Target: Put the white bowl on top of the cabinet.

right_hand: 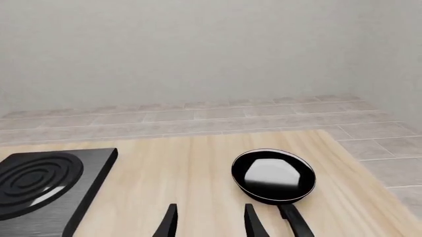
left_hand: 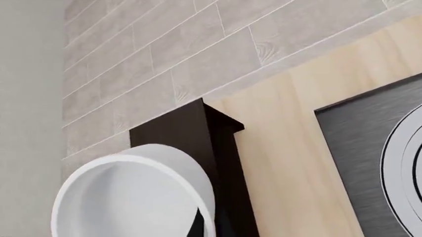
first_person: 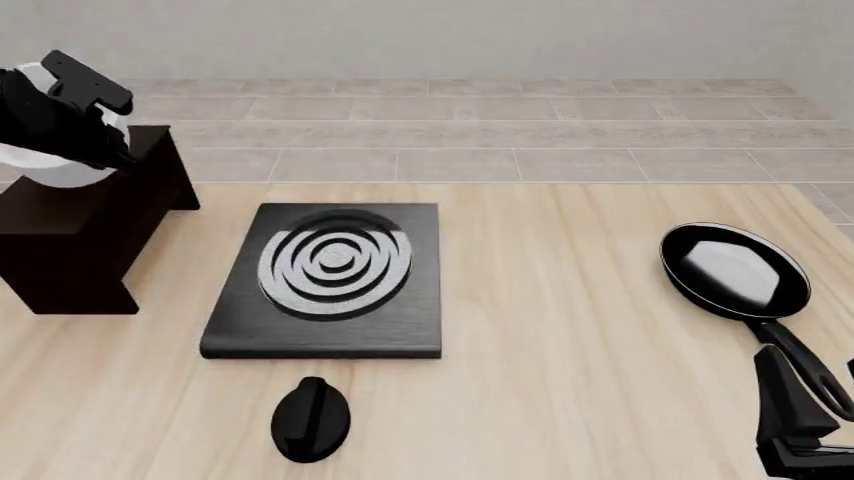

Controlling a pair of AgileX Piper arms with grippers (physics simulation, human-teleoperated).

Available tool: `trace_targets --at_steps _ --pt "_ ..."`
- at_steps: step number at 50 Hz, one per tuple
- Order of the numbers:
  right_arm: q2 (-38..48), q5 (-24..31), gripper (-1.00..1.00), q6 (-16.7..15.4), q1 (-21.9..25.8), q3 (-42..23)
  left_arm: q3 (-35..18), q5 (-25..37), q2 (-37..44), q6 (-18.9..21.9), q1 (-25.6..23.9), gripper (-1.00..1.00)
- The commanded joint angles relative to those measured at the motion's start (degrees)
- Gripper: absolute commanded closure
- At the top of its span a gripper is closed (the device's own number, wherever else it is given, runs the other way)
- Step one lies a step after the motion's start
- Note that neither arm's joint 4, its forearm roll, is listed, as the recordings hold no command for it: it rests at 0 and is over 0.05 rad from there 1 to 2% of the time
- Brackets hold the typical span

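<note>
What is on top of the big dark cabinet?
The white bowl is over the cabinet top, with the left gripper at it. The arm hides part of the bowl, so whether it rests on the top or is still held just above cannot be seen.

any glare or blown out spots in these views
Front view: a white glare patch fills the frying pan; the white bowl is partly hidden behind the left gripper. Right wrist view: same glare in the pan, a faint sheen on the stove plate. Left wrist view: the bowl looks bright but keeps shading.
</note>
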Motion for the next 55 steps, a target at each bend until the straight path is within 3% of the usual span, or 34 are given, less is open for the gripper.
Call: trace_targets --at_steps 1,10,11,26,40,43,48,55 --pt "0.0 0.1 -1.0 -0.1 0.0 0.0 2.9 -2.5 2.1 -1.4 1.0 1.0" --pt "0.0 0.1 -1.0 -0.1 0.0 0.0 3.0 -3.0 1.6 -0.3 1.5 1.0" --pt "0.0 0.1 -1.0 -0.1 0.0 0.0 2.3 -2.4 1.7 -0.5 1.5 -1.0" --pt "0.0 0.2 -1.0 -0.1 0.0 0.0 -4.0 0.5 -1.2 -0.4 -0.1 -1.0" --pt "0.0 0.3 -1.0 0.0 -0.1 0.0 -4.8 0.5 -4.6 -2.4 -2.4 -1.0" --pt "0.0 0.3 -1.0 0.0 -0.2 0.0 -2.9 -0.3 -6.4 -2.7 -3.0 -1.0" --pt "0.0 0.2 -1.0 0.0 -0.1 0.0 -2.9 -0.5 -8.2 -6.9 -3.8 -1.0" --pt "0.0 0.1 -1.0 0.1 -0.3 0.0 5.5 -7.1 -13.8 -10.6 -4.8 -1.0"
